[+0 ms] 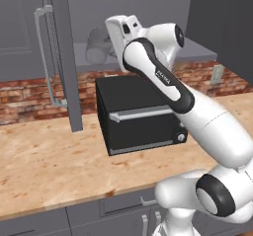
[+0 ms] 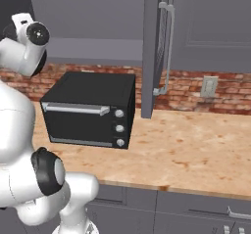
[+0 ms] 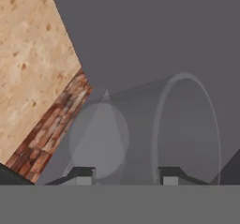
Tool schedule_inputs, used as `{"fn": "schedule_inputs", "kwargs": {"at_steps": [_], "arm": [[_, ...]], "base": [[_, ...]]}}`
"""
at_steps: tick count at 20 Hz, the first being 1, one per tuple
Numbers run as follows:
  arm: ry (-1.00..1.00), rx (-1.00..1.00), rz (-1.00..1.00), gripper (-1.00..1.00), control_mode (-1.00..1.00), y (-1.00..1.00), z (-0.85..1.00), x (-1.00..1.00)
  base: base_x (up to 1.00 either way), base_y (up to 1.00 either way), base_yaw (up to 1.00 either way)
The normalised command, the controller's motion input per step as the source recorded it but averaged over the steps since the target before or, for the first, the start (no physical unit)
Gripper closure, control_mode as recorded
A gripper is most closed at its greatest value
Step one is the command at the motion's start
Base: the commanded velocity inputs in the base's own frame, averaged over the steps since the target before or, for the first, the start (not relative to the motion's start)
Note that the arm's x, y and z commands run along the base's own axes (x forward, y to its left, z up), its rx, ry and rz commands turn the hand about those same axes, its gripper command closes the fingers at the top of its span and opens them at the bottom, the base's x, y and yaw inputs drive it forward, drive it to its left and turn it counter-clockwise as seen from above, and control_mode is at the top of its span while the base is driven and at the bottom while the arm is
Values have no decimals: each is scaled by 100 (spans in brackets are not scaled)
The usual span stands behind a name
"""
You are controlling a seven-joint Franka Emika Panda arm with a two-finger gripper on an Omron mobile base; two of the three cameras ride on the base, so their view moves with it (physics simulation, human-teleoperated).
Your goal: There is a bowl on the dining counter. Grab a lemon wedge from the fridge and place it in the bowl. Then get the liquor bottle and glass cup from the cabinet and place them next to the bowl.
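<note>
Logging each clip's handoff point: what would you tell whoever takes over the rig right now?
Gripper: fingers apart, either side of the translucent greyish glass cup, not visibly closed on it.
Glass cup: lying on its side on the shelf of the open grey wall cabinet, above the black toaster oven.
Done: cabinet open, hand at the cup.
Left: grasp the cup, carry it to the bowl. Bowl, lemon wedge and liquor bottle cannot be judged from here.

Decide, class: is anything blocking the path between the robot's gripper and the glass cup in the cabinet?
Nothing visible. In the hand view the glass cup lies on its side directly ahead of the gripper, jaws apart, with no object between them. The cabinet door stands open.
</note>
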Motion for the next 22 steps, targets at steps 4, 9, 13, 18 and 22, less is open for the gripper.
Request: {"fn": "schedule_inputs", "kwargs": {"at_steps": [4,9,13,18,22], "arm": [[-11,1,-2,100,-100,-29,22,-44],[-5,4,-3,100,-100,-32,16,-32],[-3,6,-2,100,-100,-38,4,-31],[-1,5,-1,100,-100,-29,0,-20],[1,0,0,100,-100,-3,0,0]], "base": [[0,0,0],[0,0,0],[0,0,0],[0,0,0],[0,0,0]]}}
